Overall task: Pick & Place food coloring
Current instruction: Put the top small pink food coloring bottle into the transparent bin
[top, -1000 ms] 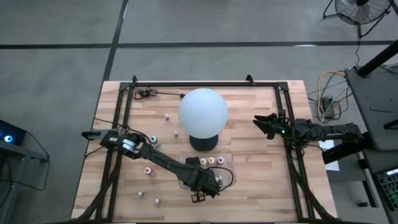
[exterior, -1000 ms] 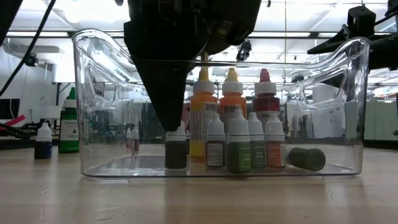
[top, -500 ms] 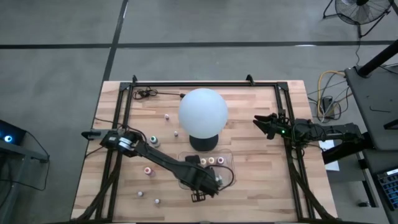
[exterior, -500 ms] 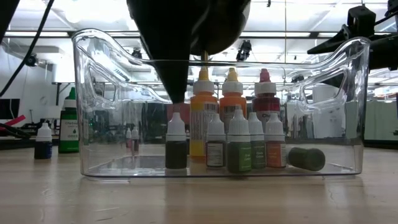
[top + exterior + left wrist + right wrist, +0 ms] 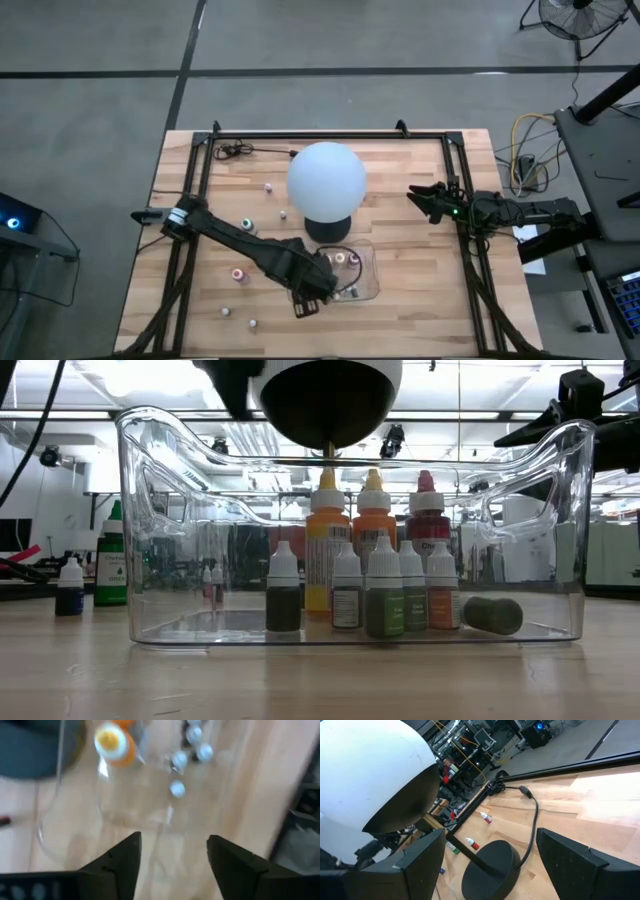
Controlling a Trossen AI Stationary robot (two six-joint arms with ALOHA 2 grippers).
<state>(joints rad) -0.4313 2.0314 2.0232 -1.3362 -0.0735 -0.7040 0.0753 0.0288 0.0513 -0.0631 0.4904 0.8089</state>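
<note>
The food coloring is a set of tiny bottles. Several stand in the clear tray [image 5: 160, 510], among them a dark white-capped one [image 5: 283, 592] at the group's left. One more lies on its side [image 5: 493, 614] inside the tray. Other bottles stand loose on the table [image 5: 237, 273]. My left gripper [image 5: 308, 292] hangs above the tray [image 5: 366, 286], fingers pointing down. It is open [image 5: 172, 855] with nothing between the fingers and still shows at the top edge of the low view. My right gripper [image 5: 412, 196] waits open at the table's right side.
A white globe lamp [image 5: 327, 180] on a black base [image 5: 327, 229] stands just behind the tray. Its dark underside [image 5: 330, 400] looms over the tray in the low view. A green bottle [image 5: 112, 555] and a small blue one [image 5: 69, 587] stand left of the tray. A black frame [image 5: 300, 135] borders the table.
My left gripper has let go of the dark white-capped bottle, which stays upright on the tray floor. It then rose straight out of the tray, to the top edge of the low view, and drifted slightly toward the table's left edge.
</note>
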